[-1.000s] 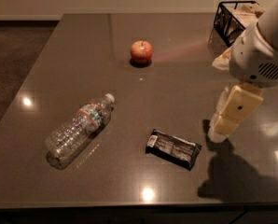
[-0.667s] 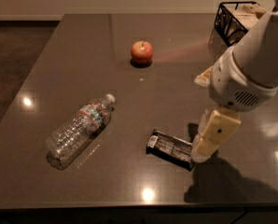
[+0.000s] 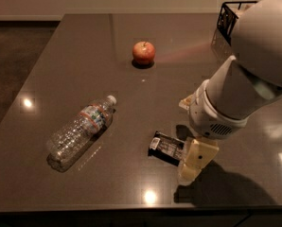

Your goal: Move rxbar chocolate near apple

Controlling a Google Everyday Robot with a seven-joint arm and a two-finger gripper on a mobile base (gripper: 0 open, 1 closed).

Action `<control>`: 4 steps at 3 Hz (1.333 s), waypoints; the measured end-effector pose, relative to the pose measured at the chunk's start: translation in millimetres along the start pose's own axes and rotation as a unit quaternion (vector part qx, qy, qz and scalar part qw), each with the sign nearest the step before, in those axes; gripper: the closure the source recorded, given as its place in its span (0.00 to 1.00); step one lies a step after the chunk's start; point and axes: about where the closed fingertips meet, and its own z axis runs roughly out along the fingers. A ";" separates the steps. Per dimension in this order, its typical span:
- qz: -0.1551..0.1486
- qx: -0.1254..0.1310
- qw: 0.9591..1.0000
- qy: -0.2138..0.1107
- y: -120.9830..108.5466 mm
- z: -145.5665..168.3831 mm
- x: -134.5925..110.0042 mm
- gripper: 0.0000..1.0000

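Camera view: dark glossy worktop (image 3: 74, 51), with one white arm (image 3: 245, 79) entering from the right.

- Item, rxbar chocolate (image 3: 164, 146): black wrapper with white print, lying flat near the front edge, well apart from the apple. Its right end is hidden under the tool.
- Item, apple (image 3: 144, 52): red-orange, upright, towards the far side of the worktop, nothing touching it.
- Item, tool (image 3: 192, 164): beige, pointing down at the bar's right end, low to the surface. It is wide open, not yet gripping.
- Item, clear plastic water bottle (image 3: 79, 132): on its side, left of the bar and apart from it.
- Item, black wire basket (image 3: 228, 13): far right corner.

Step in hand, by judgement: reaching for the bar; the carry is not begun. The next move calls for a firm grip across the thin wrapper, a lift, then travel to the far side and leftward to set it beside the apple without nudging the fruit.
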 end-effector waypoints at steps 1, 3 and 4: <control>0.005 -0.013 1.000 0.002 6.6 17.5 2.1 0.00; 0.019 -0.026 0.999 0.011 7.4 33.5 5.3 0.18; 0.026 -0.029 0.999 0.011 5.3 33.9 3.1 0.41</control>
